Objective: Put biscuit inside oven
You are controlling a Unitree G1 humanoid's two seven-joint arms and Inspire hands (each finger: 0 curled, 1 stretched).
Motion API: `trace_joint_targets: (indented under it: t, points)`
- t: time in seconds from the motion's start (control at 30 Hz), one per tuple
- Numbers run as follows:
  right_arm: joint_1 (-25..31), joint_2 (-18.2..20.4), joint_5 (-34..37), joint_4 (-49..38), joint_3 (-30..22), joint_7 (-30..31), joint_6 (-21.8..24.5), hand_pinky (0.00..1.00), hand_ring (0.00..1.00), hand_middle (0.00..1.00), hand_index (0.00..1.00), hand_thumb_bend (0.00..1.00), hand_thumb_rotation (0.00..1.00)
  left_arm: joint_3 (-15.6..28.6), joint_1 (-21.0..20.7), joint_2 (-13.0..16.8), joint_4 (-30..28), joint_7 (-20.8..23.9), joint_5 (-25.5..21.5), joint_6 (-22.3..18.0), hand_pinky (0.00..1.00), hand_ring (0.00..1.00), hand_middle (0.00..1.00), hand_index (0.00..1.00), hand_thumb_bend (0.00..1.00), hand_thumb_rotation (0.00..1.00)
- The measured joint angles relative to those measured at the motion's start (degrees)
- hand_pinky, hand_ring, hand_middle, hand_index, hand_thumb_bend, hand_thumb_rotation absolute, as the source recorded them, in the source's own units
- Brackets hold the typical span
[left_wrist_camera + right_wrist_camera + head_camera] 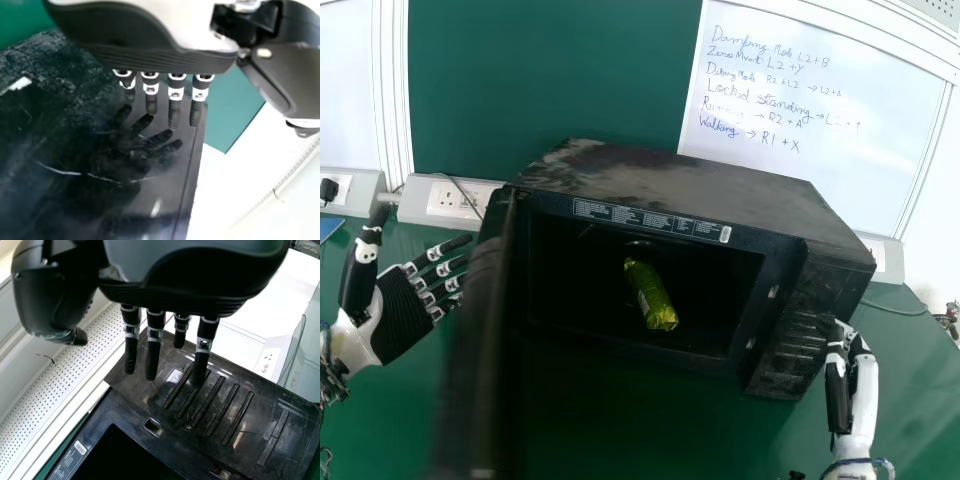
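On the whiteboard (pixel 885 140) at the far right, "Locked standing", "Walking → R1 + X", "L2 + B" and "L2 + Y" are handwritten among other lines. Small print is borne by the label strip (pixel 650 219) above the opening of the oven (pixel 680 183), too small to be read.

We note: yellow-green tube-shaped packet (pixel 650 295), shiny wrapper; black boxy metal oven (pixel 670 185), grey-smudged top; flat green desk (pixel 915 375).

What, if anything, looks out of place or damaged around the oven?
The oven has pale smears on top and scuffs on its control panel, perhaps dust or wear. The packet lies slantwise inside; nothing looks spilled.
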Motion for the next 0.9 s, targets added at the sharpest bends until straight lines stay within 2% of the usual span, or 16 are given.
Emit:
trace_joint_targets:
  t: [0.13,0.3,0.43,0.9]
  points:
    - [-0.1,0.0,-0.5,0.0,-0.1,0.0,0.5,0.63,0.71,0.75,0.75,0.57,0.00,-1.1,-0.4,0.0,-0.1,-1.7,0.5,-0.3,1.00,0.89,0.88,0.88,0.52,0.11]
    - [-0.2,0.0,-0.9,0.0,-0.4,0.0,1.2,0.63,0.71,0.75,0.74,0.57,0.00,-2.4,-0.7,-0.6,-1.2,-1.9,0.3,-0.1,1.00,0.90,0.90,0.89,0.48,0.11]
    - [-0.2,0.0,-1.7,-0.2,-0.6,0.0,2.2,0.62,0.71,0.75,0.74,0.58,0.00,-3.1,-1.7,-0.8,-0.9,-2.1,-0.3,1.0,1.00,0.87,0.88,0.89,0.59,0.11]
    - [-0.9,0.3,-1.0,-0.4,-2.8,-0.7,3.7,0.63,0.72,0.76,0.75,0.58,0.00,-3.3,-2.4,-1.0,1.7,-4.4,-0.6,2.0,0.98,0.85,0.86,0.86,0.59,0.11]
